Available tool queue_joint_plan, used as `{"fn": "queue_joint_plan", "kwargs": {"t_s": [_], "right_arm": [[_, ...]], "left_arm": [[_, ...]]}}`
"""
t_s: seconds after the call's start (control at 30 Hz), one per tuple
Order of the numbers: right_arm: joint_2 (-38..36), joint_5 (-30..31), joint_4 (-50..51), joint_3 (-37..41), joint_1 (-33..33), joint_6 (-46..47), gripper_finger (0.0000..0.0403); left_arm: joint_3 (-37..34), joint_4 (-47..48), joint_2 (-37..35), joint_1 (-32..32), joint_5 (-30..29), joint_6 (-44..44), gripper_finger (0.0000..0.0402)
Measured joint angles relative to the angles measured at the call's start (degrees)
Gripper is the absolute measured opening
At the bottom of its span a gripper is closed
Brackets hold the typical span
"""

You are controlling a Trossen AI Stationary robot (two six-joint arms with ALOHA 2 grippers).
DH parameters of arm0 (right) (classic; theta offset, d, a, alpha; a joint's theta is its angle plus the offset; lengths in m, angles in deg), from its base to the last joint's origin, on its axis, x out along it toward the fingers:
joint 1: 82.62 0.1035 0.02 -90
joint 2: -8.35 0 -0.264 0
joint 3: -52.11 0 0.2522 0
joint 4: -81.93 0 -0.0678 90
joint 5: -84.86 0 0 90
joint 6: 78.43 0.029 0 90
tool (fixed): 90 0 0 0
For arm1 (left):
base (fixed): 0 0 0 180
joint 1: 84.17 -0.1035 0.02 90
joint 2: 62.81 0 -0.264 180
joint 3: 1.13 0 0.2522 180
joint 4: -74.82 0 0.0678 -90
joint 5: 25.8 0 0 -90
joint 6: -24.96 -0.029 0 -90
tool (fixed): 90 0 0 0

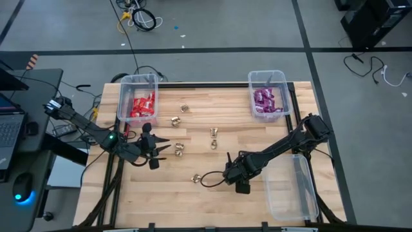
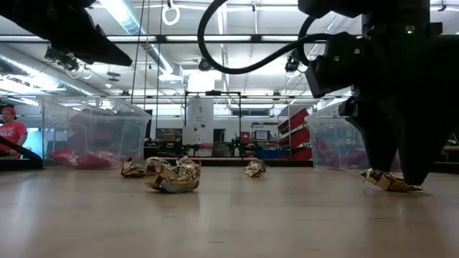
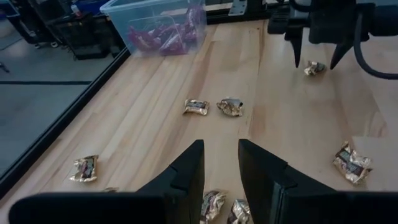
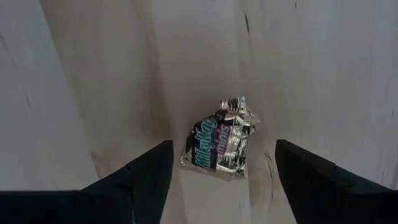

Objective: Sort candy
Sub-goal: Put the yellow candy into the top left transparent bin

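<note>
Right gripper open, straddling gold candy.

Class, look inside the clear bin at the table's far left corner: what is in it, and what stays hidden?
The far-left bin holds a heap of red packets. No purple or gold pieces show there. Packets lower in the heap are covered, so their number cannot be told.

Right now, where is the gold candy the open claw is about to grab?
In the high view the gold candy lies hidden right of centre, directly beneath the open right gripper.
</note>
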Motion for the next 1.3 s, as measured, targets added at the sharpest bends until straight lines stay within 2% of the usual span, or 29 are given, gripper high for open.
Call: {"fn": "queue_joint_plan", "kwargs": {"t_s": [0.43,0.73,1.1,1.3], "right_arm": [[0.2,0.1,-0.2,0.0,-0.2,0.3,0.0217],[0.2,3.9,-2.4,0.0,-0.3,0.4,0.0169],[0.2,4.0,-2.9,0.0,-0.8,0.0,0.0159],[0.2,4.0,-2.7,0.0,-0.8,0.0,0.0131]], "left_arm": [[0.0,0.4,0.0,0.0,-0.3,0.7,0.0102],[0.0,0.7,0.0,0.0,-0.3,0.7,0.0102],[0.0,1.5,0.0,0.0,-0.3,1.1,0.0102],[0.0,2.3,0.0,0.0,-0.4,2.2,0.0102]]}}
